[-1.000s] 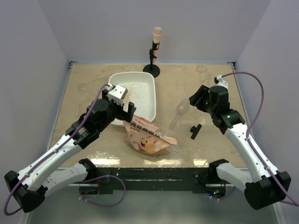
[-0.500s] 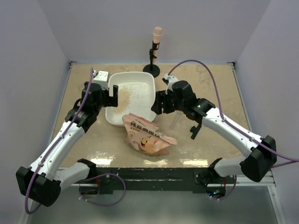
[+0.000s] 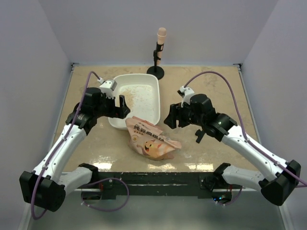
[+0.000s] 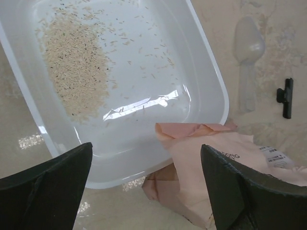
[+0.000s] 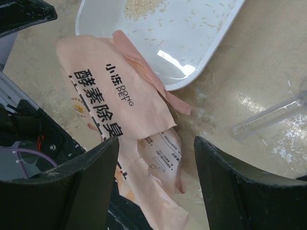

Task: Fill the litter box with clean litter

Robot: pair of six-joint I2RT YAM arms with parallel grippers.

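Grains of clean litter point(image 4: 76, 67) barely dust the litter box point(image 3: 149, 106), left of the surface's centre. Your left hand point(image 3: 123, 108) and right hand point(image 3: 171, 117) gape empty; lift the litter bag point(image 3: 149, 140) by its near end, mouth boxward.

Bright, even overhead light, soft faint shadows, white glare streak on the tray point(image 4: 192, 62) floor, shiny patches along the bench point(image 3: 201, 91) front edge, jaws dark and blurred.

Beige table point(image 3: 206, 86), litter box point(image 3: 146, 109), bag point(image 3: 151, 142), scoop point(image 4: 248, 64), clip point(image 4: 286, 97)
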